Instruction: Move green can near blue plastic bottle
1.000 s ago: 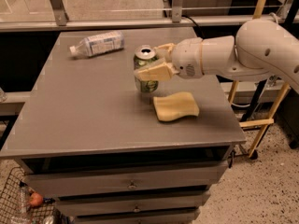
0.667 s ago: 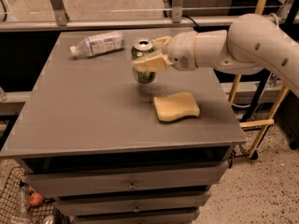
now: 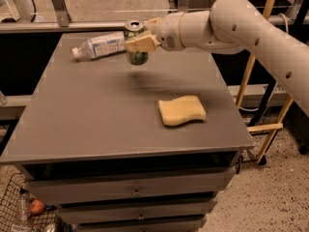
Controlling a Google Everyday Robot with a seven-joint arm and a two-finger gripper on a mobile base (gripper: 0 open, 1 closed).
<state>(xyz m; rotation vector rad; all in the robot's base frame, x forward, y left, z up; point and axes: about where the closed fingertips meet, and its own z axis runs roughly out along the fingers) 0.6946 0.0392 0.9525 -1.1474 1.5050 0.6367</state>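
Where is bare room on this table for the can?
Free: left and front of the grey tabletop, up to the yellow sponge. Crowded: the back, where the claw holds the small green can beside the lying clear plastic bottle.

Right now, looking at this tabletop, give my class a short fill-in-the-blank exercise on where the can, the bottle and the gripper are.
1. The gripper is shut on the green can; its arm stretches in from the picture's ____ edge.
2. The blue plastic bottle lies on its ____ beside the can.
3. On the table, nearer the camera, lies a yellow ____.
Missing words: right; side; sponge.
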